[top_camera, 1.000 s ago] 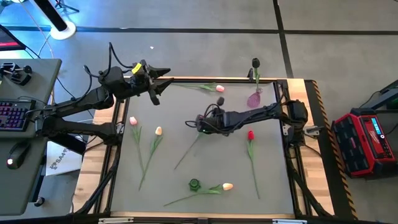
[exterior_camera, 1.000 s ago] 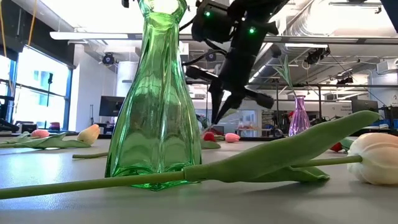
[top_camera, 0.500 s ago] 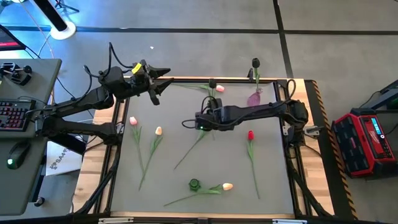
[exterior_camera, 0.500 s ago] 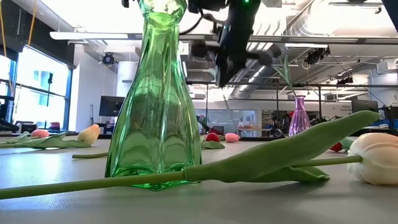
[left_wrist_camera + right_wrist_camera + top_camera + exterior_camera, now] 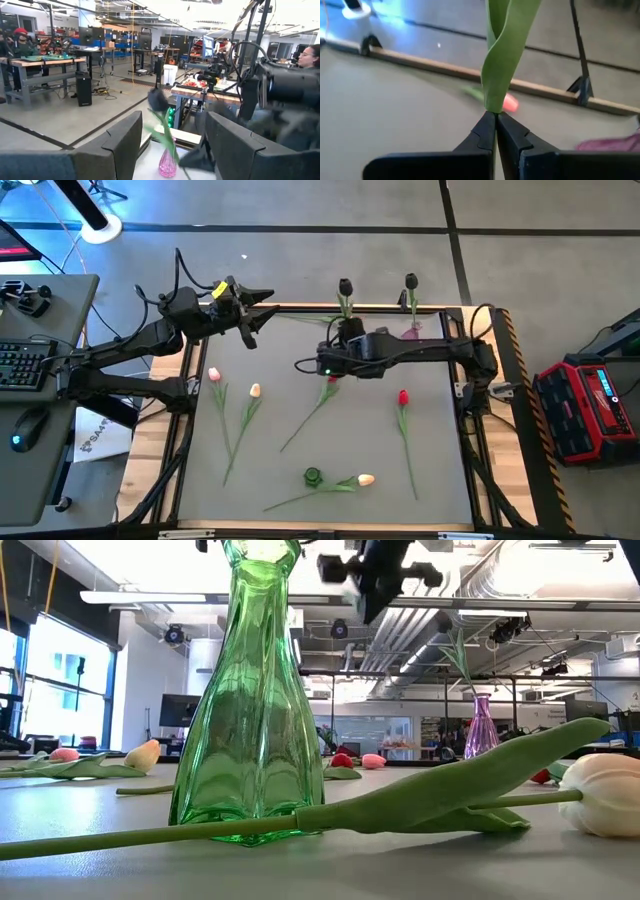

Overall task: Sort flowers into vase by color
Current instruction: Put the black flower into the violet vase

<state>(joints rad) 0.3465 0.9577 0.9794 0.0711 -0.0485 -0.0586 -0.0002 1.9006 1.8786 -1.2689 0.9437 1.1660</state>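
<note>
The right end effector [image 5: 495,117] is clenched tight on a green stem with its leaf [image 5: 505,50], the fingers pinched together right at its lower end. In the high view that end effector [image 5: 345,332] sits in the upper middle of the frame, over the far part of the desk [image 5: 290,410], and a near-black tulip [image 5: 345,286] stands up above it, head at the very top edge of the desk area. Just to its right, a second dark tulip [image 5: 411,281] stands in the purple vase [image 5: 409,337].

The left end effector [image 5: 262,310] waits at the upper left of the desk, fingers spread apart and empty; its wrist camera looks out between its fingers [image 5: 122,145] at the purple vase and a dark flower.

Still lying flat on the desk: a pink tulip [image 5: 214,375] and a cream one [image 5: 255,390] at middle left, a red tulip [image 5: 403,397] at middle right, another red head [image 5: 331,381] at the centre just below the right arm, and a cream tulip [image 5: 366,479] at the bottom centre beside the green vase [image 5: 312,476]. In the low view the green vase [image 5: 252,710] fills the left half, with the cream tulip [image 5: 605,795] lying at the right edge.
</note>
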